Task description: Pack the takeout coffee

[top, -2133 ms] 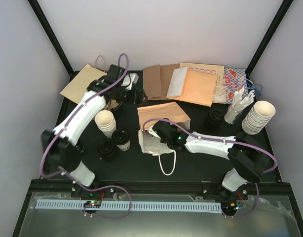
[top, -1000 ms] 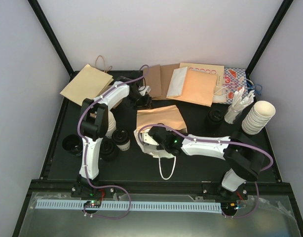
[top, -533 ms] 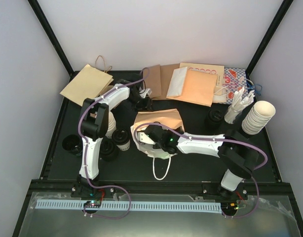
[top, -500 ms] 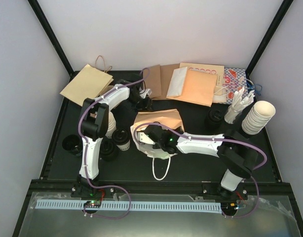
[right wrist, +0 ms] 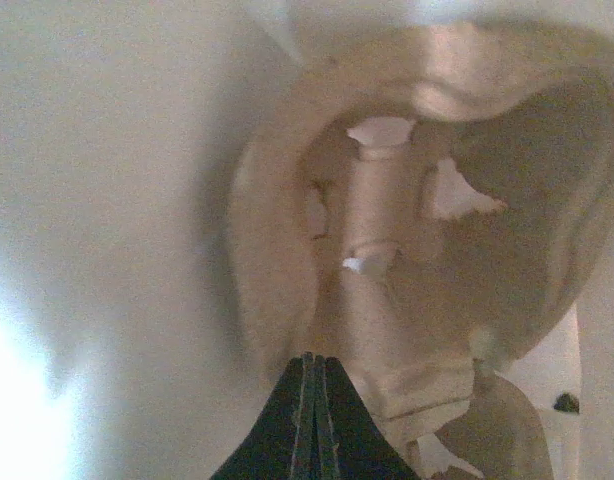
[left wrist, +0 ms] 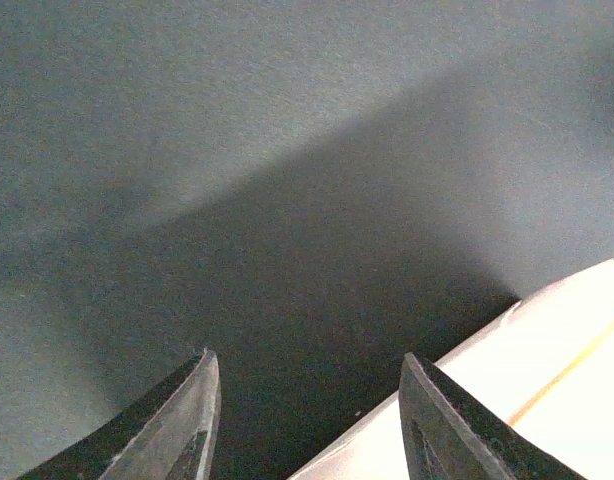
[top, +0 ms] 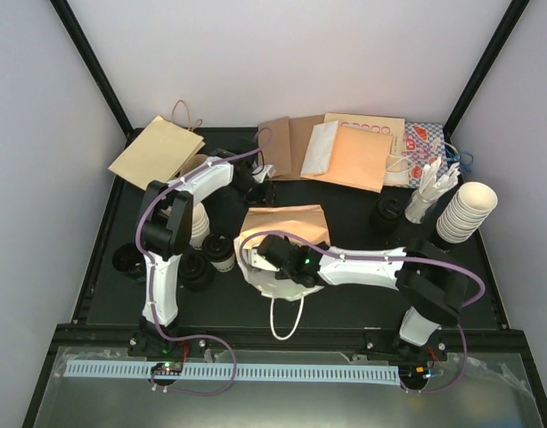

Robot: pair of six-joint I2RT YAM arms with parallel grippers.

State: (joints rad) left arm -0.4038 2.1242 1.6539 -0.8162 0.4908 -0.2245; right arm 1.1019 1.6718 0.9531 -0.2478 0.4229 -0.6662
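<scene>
Toward the left of the desk (top: 345, 299), a lidded cup (top: 222, 253) stands upright, its cream body under a black lid. A second dark-topped cup (top: 195, 269) sits just beside it on the left, and both are outside the bag. Behind them, the left hand (top: 260, 185) hangs over bare dark desk, its fingers (left wrist: 192, 405) apart with nothing between them. At centre, a single bag (top: 275, 283) lies, white in front and brown at the back. The right hand (top: 278, 256) is at the bag's mouth with its fingers pressed together; I cannot tell whether they pinch paper. A cup stack (top: 467, 209) leans at far right.
</scene>
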